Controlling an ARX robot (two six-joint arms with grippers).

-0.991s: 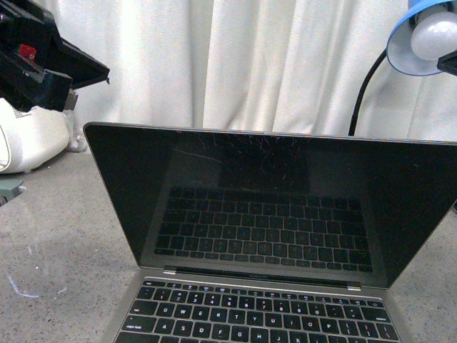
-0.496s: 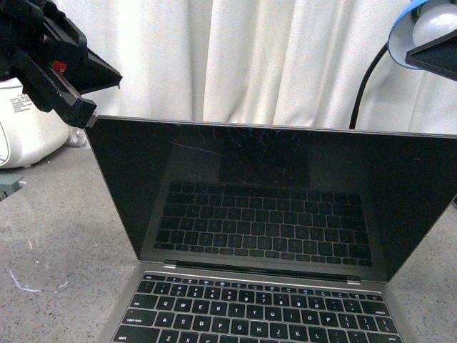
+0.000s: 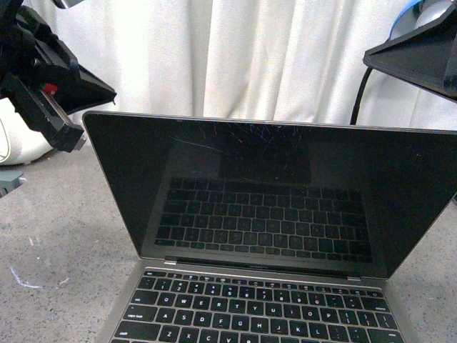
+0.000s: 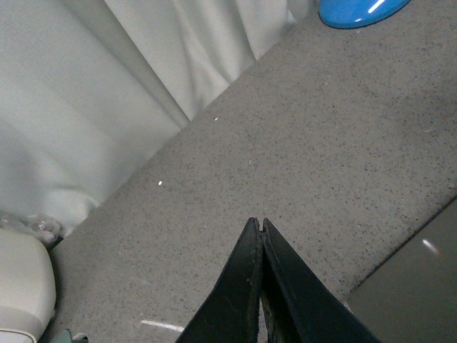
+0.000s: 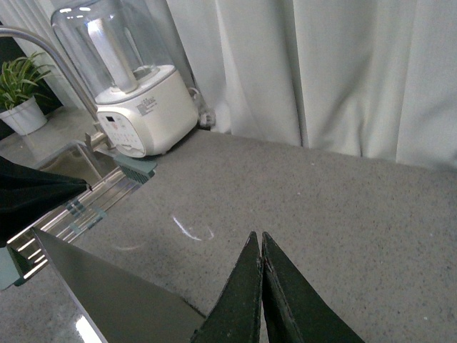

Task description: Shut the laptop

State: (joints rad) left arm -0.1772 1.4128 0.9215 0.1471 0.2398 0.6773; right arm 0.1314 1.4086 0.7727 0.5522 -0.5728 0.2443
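Observation:
The laptop [image 3: 271,200] stands open in the front view, with a scratched black screen and black keys [image 3: 257,311] at the bottom edge. My left gripper [image 3: 111,89] is shut and empty, just above and behind the lid's top left corner. My right gripper [image 3: 368,58] is shut and empty, above the lid's top right part. In the left wrist view the shut gripper [image 4: 258,223] hangs over the counter beside the grey lid [image 4: 418,286]. In the right wrist view the shut gripper [image 5: 255,237] is above the counter near the lid [image 5: 107,304].
A grey speckled counter [image 3: 57,236] bears everything. A white appliance with a clear jar [image 5: 143,107] and a potted plant [image 5: 21,100] stand at the left. A blue lamp with a black neck [image 3: 360,93] and blue base [image 4: 357,11] stands at the back right. White curtains [image 3: 250,57] hang behind.
My right gripper has come into view at the upper right and now covers most of the lamp shade. My left gripper has moved down towards the lid's top left corner.

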